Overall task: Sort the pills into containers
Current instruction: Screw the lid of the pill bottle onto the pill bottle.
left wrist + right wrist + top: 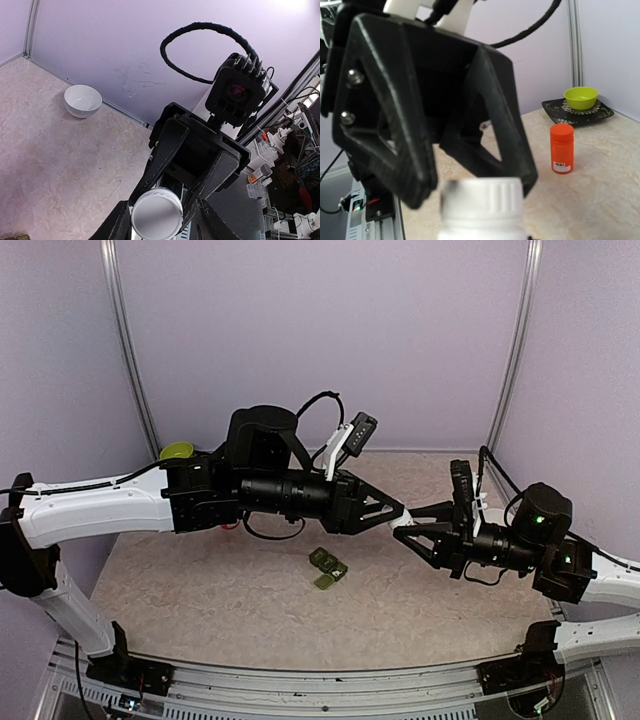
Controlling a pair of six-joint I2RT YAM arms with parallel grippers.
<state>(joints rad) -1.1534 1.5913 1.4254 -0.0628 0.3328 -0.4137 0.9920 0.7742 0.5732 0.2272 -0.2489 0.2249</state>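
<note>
Green containers (327, 568) flat on table (200, 590), under and left of both raised grippers, right gripper (412, 530) clamped on white bottle (482, 207), left gripper (398, 512) half-spread around its cap, contact unclear

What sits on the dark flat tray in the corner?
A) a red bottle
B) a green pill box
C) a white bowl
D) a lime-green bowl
D: the lime-green round bowl sits on the dark patterned tray, while the orange-red plastic bottle stands apart on the beige table.
</note>
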